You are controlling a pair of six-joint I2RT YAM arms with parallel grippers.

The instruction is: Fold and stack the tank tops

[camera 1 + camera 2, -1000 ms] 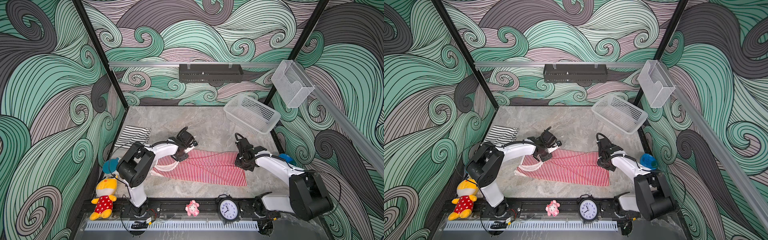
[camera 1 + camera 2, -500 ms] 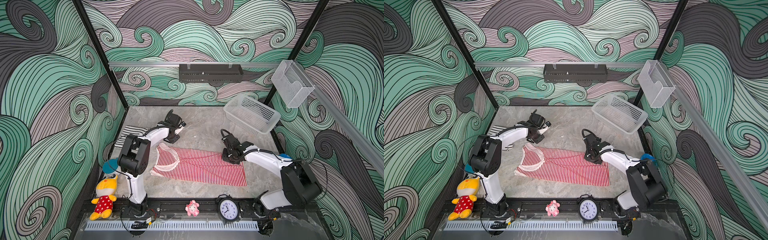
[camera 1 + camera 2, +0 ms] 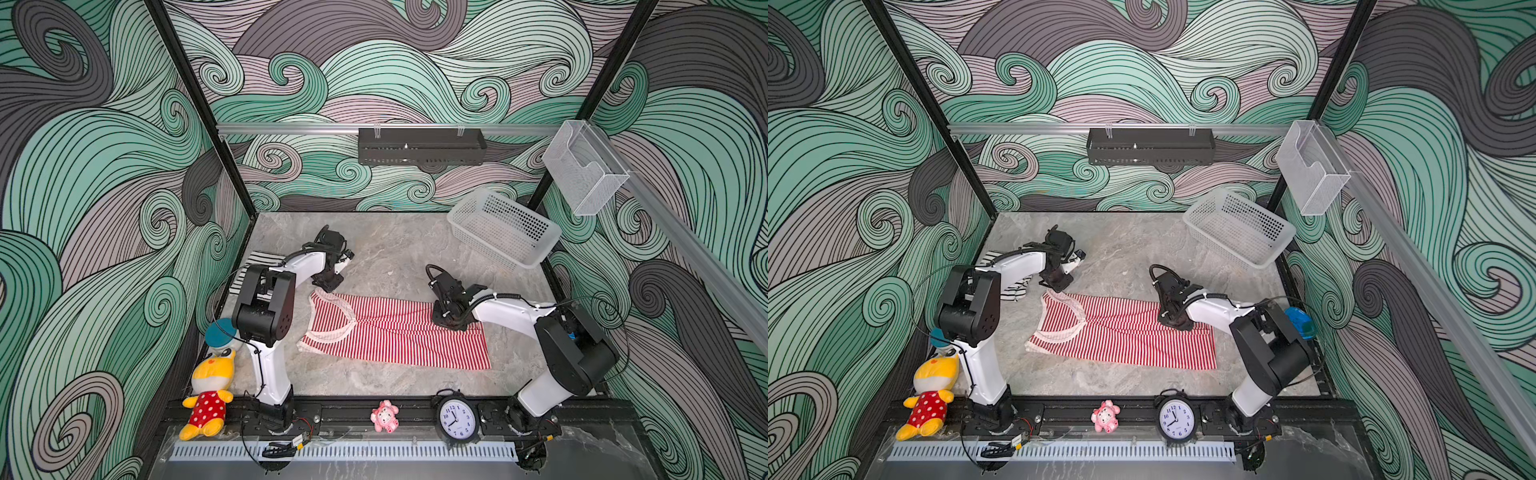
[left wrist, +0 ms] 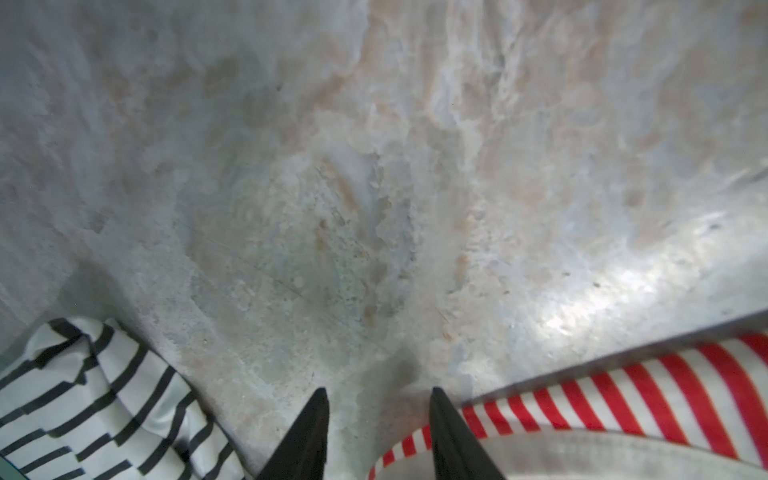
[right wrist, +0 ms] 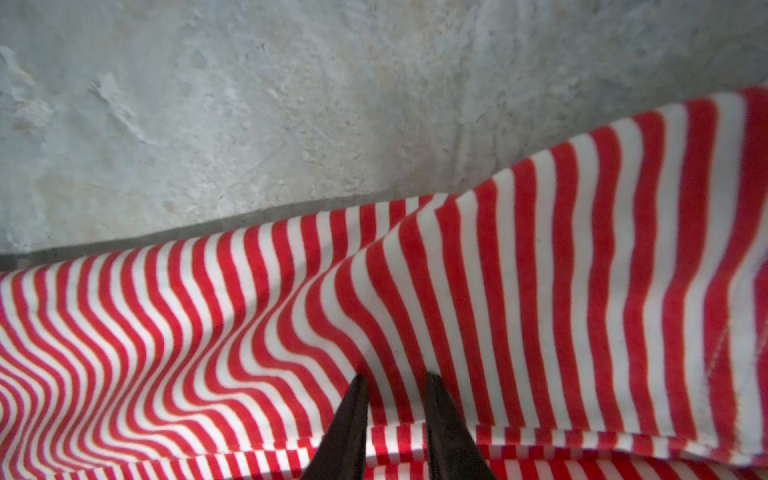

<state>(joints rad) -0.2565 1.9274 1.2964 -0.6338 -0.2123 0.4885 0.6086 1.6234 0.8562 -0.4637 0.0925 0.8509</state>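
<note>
Marble-patterned table [image 3: 395,249] is seen in both top views. The red-and-white tank top [image 3: 395,336] is spread flat across its middle, neckline toward nine o'clock and hem toward three o'clock. The black-and-white tank top [image 3: 1013,289] lies at the table's ten o'clock edge, partly hidden behind the left arm. The left gripper [image 3: 330,286] is pointed down at the table just past the red-and-white tank top's shoulder strap, at that garment's eleven o'clock corner. The right gripper [image 3: 449,322] is set on the same garment's far edge, at about its two o'clock. A white mesh basket [image 3: 498,254] is tilted at the table's one o'clock corner. A plush toy [image 3: 208,395] and a clock [image 3: 457,420] are placed along the front rail, at seven and five o'clock.

In the left wrist view, the left gripper [image 4: 378,399] is shown with its tips moderately parted and bare table between them, so nothing is held. One fingertip [image 4: 440,415] is just beside the pale trim of the red-and-white tank top [image 4: 623,382]. The black-and-white tank top [image 4: 104,395] is seen on the other side, clear of the fingers.

In the right wrist view, the right gripper [image 5: 395,382] is narrowly parted, its tips down on the striped cloth [image 5: 540,270] near the hem — a crease is drawn toward the gap, yet no cloth is seen clamped.
</note>
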